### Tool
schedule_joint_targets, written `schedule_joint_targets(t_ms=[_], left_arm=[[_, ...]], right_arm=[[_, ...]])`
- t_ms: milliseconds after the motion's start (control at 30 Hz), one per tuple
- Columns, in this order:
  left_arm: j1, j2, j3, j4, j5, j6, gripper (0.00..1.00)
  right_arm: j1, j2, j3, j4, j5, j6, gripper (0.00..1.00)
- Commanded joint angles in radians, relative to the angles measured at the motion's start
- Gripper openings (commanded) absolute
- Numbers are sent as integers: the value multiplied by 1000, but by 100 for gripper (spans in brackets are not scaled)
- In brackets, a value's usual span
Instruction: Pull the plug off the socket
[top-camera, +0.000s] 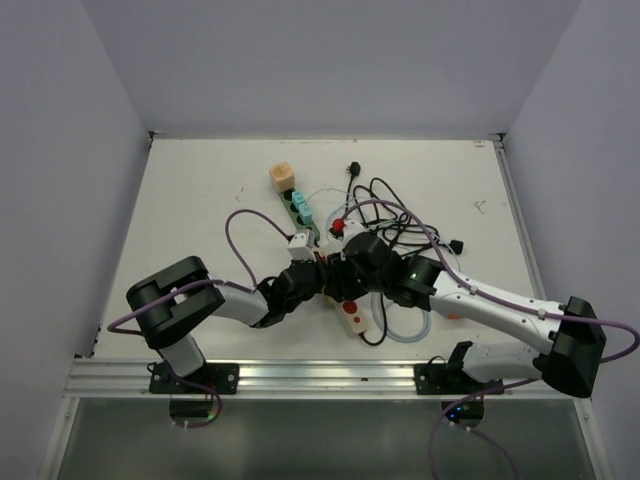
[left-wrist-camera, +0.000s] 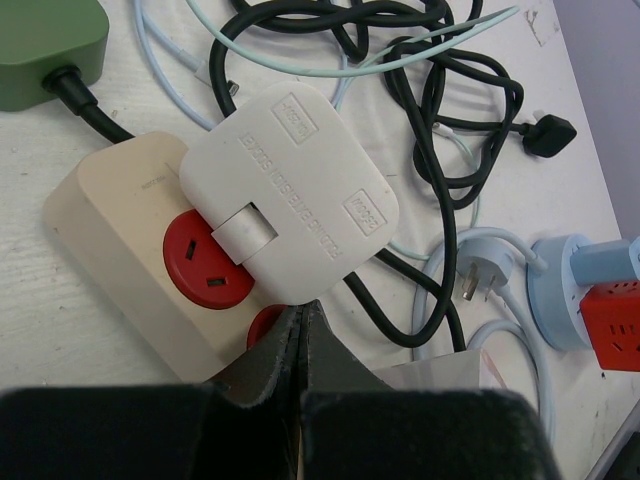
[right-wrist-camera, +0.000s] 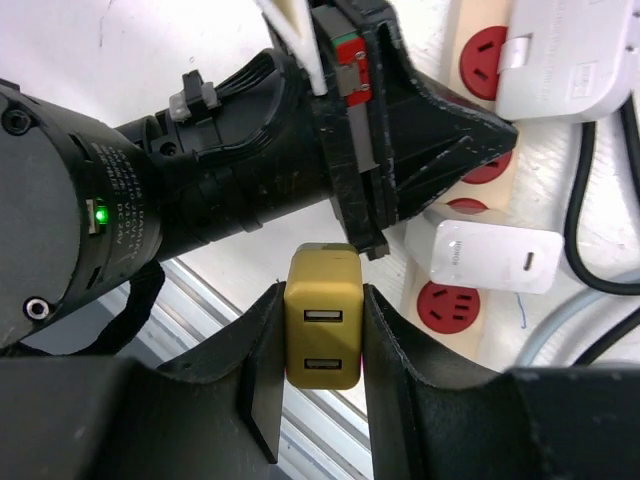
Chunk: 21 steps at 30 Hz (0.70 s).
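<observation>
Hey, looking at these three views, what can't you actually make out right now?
- Right wrist view: the prongs of the yellow charger, hidden behind its own body in the right gripper.
- Left wrist view: the near end of the power strip, covered by the shut left gripper.
- Top view: the yellow charger, lost where both grippers meet.

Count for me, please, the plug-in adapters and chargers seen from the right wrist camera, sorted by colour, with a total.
White: 2, the large adapter at the top right and the small adapter below it
Yellow: 1, the USB charger held in the right gripper
Total: 3
</observation>
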<state>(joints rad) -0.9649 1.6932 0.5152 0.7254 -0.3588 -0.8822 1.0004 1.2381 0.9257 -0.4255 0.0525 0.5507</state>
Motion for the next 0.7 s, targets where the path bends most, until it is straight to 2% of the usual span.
schedule_joint_targets(t_ms=[0, 133, 367, 667], left_arm=[[2, 83, -58, -337, -54, 48, 0], [3, 77, -63, -333, -54, 46, 0], [2, 40, -99, -290, -46, 45, 0], [2, -29, -184, -208, -31, 48, 0]], right_arm=[[-25, -51, 7, -5, 33, 6, 0], [-58, -118, -8, -36, 40, 0, 0], [-248, -232, -62, -81, 82, -31, 0], [-463, -118, -41, -55, 80, -97, 3]])
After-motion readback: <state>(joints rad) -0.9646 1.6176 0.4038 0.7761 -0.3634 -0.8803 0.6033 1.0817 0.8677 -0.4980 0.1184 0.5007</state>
